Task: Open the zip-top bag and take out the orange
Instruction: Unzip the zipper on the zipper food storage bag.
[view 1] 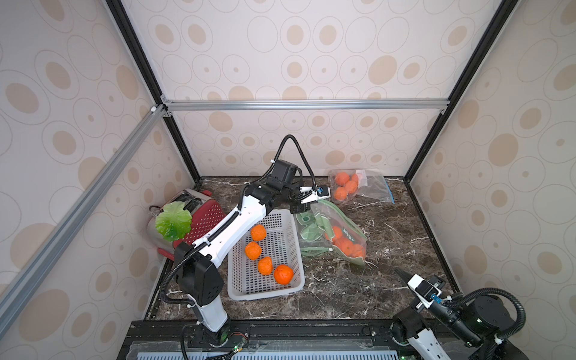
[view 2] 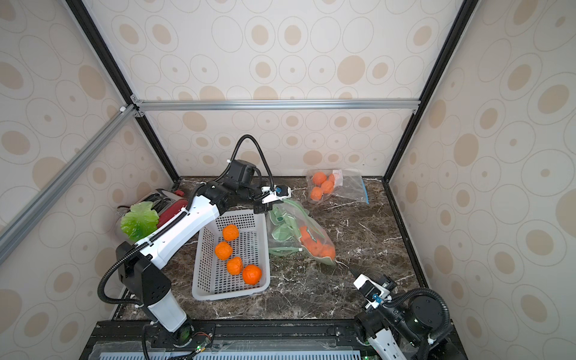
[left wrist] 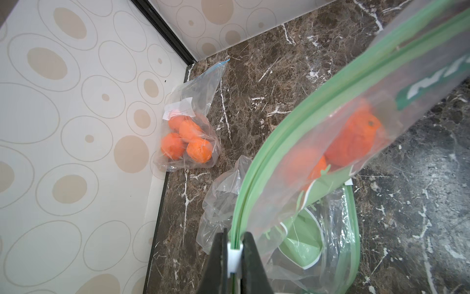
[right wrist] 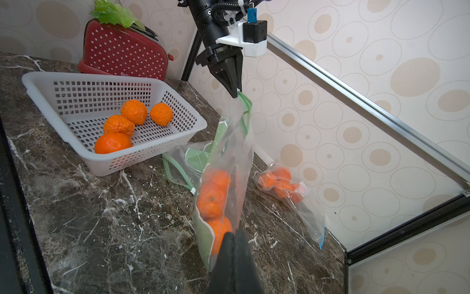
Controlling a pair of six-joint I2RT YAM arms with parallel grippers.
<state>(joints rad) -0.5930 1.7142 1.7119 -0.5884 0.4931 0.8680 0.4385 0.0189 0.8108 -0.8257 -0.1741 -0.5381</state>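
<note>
Two hands, one bag: the zip-top bag point(right wrist: 230, 142) hangs slantwise between them, zip end up.
The left hand point(right wrist: 235, 90) is pinched tight on the white slider point(left wrist: 234, 257) at the green zip, with that end raised off the bench point(view 1: 358, 296). The bag's long axis runs down from there to its low corner, where the oranges point(right wrist: 212, 198) sit. The right hand point(view 1: 402, 275), closed and empty, lies just short of that corner, so it is likely the nearer one to steady it.

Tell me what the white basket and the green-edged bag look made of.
The white basket: probably moulded plastic, matte, judging by its perforated grid walls. The green-edged bag: thin clear plastic film, glossy; it creases and shows the oranges through it.
</note>
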